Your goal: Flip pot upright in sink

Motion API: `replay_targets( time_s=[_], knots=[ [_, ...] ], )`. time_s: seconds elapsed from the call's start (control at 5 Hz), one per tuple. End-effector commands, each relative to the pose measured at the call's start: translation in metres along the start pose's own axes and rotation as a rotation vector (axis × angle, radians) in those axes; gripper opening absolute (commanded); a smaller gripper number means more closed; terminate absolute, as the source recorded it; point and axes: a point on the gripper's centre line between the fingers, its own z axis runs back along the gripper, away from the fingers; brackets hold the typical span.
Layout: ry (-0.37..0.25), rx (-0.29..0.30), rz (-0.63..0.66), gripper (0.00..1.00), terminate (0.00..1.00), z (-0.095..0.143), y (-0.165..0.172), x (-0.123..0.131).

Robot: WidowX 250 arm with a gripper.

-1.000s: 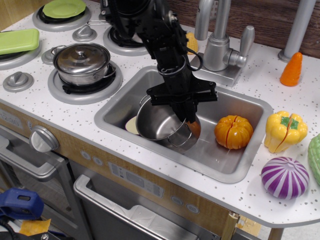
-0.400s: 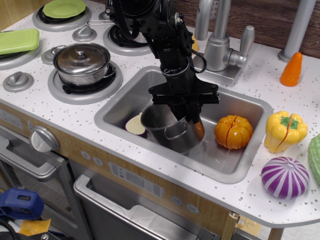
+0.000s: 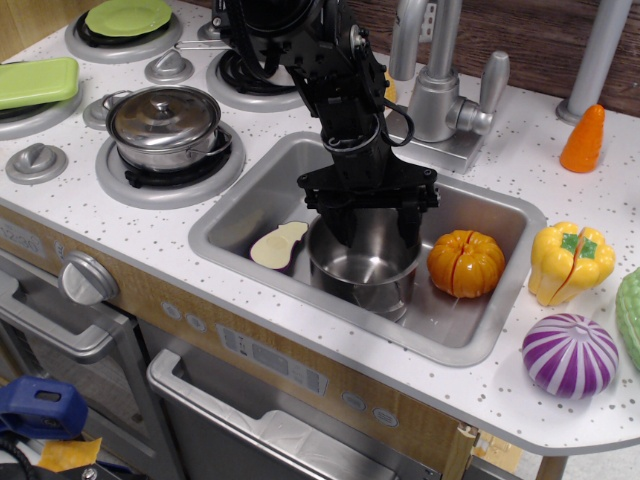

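Observation:
The shiny steel pot (image 3: 365, 268) stands upright in the middle of the sink (image 3: 452, 338), its opening facing up and its inside showing. My gripper (image 3: 371, 226) hangs from the black arm right over the pot's far rim. Its two fingers are spread apart, one at the left side of the rim and one at the right. It looks open, and I cannot tell whether the fingers touch the rim.
An orange pumpkin (image 3: 466, 263) lies in the sink right of the pot, and a cream and purple eggplant slice (image 3: 278, 246) left of it. The faucet (image 3: 436, 85) stands behind. A lidded steel pot (image 3: 165, 120) sits on the stove. A yellow pepper (image 3: 570, 262), purple onion (image 3: 569, 353) and carrot (image 3: 583, 138) are on the right.
The pot has turned from lying tilted with its opening toward the front left to standing upright. The gripper's fingers, shut on its rim before, have spread apart.

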Motion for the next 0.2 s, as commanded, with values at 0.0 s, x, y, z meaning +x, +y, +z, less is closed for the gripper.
replay_targets(
  time_s=[0.0],
  knots=[
    [-0.042,-0.013,-0.009,1.00,1.00,0.0127,-0.0043,0.0078]
  ],
)
